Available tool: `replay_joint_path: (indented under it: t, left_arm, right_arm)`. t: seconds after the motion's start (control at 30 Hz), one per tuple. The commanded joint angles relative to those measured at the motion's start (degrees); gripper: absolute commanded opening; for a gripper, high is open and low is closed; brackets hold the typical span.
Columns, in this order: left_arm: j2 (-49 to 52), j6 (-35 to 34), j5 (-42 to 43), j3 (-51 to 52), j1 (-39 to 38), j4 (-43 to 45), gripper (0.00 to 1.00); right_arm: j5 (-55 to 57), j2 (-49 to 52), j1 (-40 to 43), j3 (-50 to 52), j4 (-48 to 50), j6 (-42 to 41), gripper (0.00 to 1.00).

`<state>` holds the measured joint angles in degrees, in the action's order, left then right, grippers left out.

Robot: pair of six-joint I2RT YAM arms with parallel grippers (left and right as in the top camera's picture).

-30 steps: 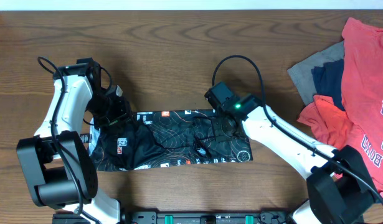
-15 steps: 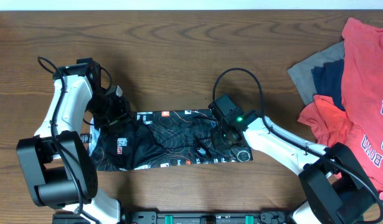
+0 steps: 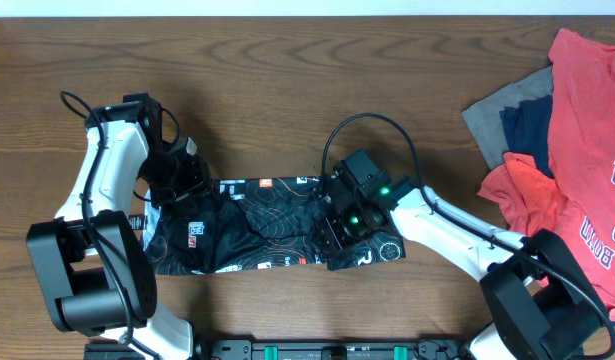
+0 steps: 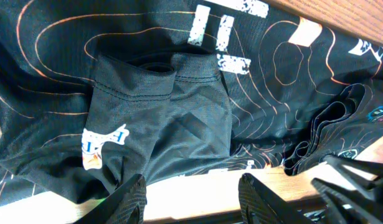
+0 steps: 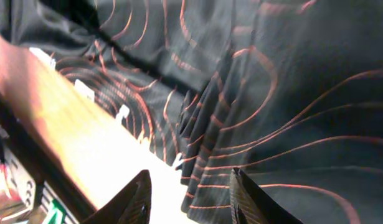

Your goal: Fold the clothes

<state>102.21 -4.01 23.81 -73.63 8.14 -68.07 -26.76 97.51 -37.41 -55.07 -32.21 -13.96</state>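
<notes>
The black jersey [image 3: 257,235] with orange contour lines lies as a long folded strip on the table, a sleeve [image 4: 147,93] showing in the left wrist view. My left gripper [image 3: 187,185] hovers over the strip's upper left end, open, with only fabric and bare wood between its fingers [image 4: 132,202]. My right gripper [image 3: 335,225] sits low over the right part of the jersey [image 5: 291,93]. It is open, one fingertip [image 5: 247,199] above a pleated fabric edge and the other over wood. More clothes, red T-shirts [image 3: 587,120] with grey [image 3: 497,115] and navy [image 3: 527,125] garments, are piled at the far right.
The wooden table [image 3: 287,80] stretches behind the jersey. The arms' base rail [image 3: 317,350] runs along the front edge, close to the jersey's near side. A black cable [image 3: 387,130] loops above the right wrist.
The right arm has swung down and left, from the jersey's upper right edge onto its right part, where the fabric now looks bunched. The left arm has not moved.
</notes>
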Motion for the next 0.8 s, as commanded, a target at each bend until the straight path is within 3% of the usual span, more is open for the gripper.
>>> replay_joint_path:
  t: [0.0, 0.2, 0.77]
  left_arm:
    - [-0.85, 1.16, -0.28, 0.02, 0.20, -0.13, 0.50]
    - [-0.85, 1.14, -0.28, 0.02, 0.17, -0.15, 0.50]
    - [-0.85, 1.14, -0.26, 0.02, 0.20, -0.15, 0.50]
  right_arm:
    - [5.84, 0.52, 1.62, -6.58, 0.20, -0.20, 0.42]
    - [15.74, 0.55, 1.73, -13.55, 1.31, -0.63, 0.48]
    - [19.47, 11.54, -1.95, -13.40, 2.27, -1.88, 0.50]
